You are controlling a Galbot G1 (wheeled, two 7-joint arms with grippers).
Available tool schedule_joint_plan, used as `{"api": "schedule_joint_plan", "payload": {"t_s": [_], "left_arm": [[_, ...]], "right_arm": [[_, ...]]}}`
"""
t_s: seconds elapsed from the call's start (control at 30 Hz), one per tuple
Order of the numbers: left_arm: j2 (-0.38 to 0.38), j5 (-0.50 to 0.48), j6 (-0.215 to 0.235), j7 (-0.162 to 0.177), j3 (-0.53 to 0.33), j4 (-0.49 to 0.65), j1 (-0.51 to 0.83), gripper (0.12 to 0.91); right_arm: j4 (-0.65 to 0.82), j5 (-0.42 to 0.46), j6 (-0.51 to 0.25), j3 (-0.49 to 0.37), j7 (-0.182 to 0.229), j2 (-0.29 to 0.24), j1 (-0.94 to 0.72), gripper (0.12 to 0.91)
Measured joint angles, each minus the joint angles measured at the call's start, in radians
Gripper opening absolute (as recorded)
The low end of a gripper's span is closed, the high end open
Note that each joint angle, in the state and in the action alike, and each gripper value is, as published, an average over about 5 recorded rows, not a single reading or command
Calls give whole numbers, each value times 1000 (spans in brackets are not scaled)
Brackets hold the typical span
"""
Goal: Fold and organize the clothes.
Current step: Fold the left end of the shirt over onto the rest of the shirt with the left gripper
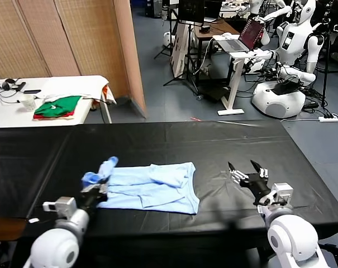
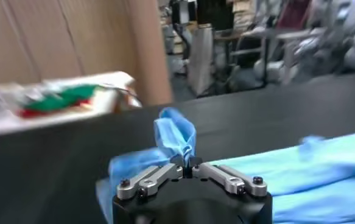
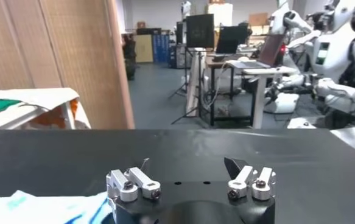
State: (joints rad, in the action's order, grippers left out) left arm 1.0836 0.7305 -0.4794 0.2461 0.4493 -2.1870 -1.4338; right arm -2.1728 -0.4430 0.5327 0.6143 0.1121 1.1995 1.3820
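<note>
One T-shirt (image 1: 152,188) lies part-folded at table centre, left gripper (image 1: 96,192) at nine o'clock clamped on its sleeve, right gripper (image 1: 246,172) at three o'clock agape; next, likely carry the sleeve inward.

shirt (image 1: 157,188): pale light-blue tee, thin soft cloth, partly folded, rumpled.
lie: flat on black table (image 1: 157,145), near my front edge, left of centre.
sleeve end: bunched and lifted at my left side, pinched in my left gripper (image 1: 99,187).
far edge: a flap turned over on top.
</note>
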Motion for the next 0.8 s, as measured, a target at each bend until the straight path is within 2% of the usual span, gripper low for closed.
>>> {"api": "schedule_joint_plan", "payload": {"t_s": [0.13,0.33,0.6,0.8], "left_arm": [[23,52,-6,32,-77,-30,30,181],[64,72,-12,55,-183,-29,78,181],[149,76,-3,53,-289,20,143,181],[203,71,4,41,-324,57,177,181]], "right_arm": [[-2,22,-7,10,-4,12,23,907],[-3,36,-9,5,-7,26,32,907],[-20,51,-17,-9,-26,28,56,907],[-32,60,-24,-7,-29,27,82,907]]}}
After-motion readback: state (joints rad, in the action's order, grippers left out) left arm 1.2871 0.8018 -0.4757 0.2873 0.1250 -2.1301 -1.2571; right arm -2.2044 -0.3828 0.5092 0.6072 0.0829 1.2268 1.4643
